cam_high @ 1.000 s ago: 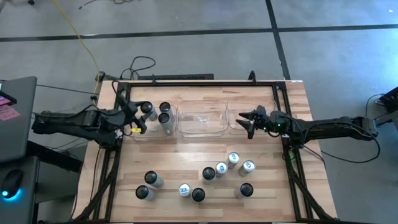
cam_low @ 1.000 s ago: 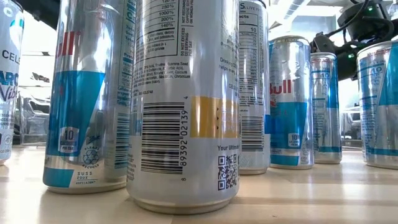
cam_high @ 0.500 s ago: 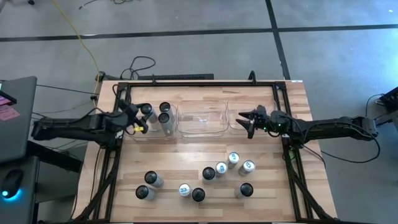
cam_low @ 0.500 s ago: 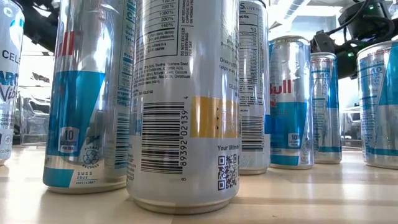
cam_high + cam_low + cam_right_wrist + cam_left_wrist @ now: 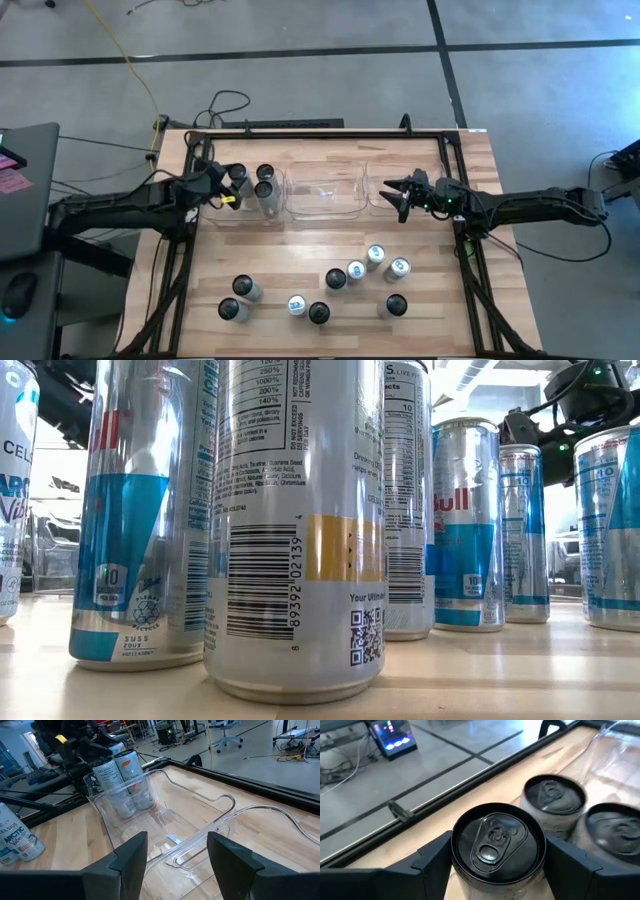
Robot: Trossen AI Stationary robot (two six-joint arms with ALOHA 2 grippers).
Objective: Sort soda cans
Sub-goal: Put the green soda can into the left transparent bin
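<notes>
The black-topped can [image 5: 497, 842] in play stands upright, long axis vertical, its pull-tab top facing up, inside the left clear bin [image 5: 215, 214] at the far left of the table [image 5: 430, 320]. Two more dark-topped cans [image 5: 265, 182] stand just beside it in the same bin. Our left tool [image 5: 228, 192] pinches it, one finger flat on either side of its wall. We judge the coming move turns on that contact: the can sits squarely between the fingers, so parting them and lifting straight up should leave it standing. Nine loose cans [image 5: 336, 279], dark and light tops mixed, wait at the near edge. Our right tool [image 5: 395, 194], fingers spread and holding nothing, hovers over the right bin [image 5: 200, 845], nearer the light-topped cans.
</notes>
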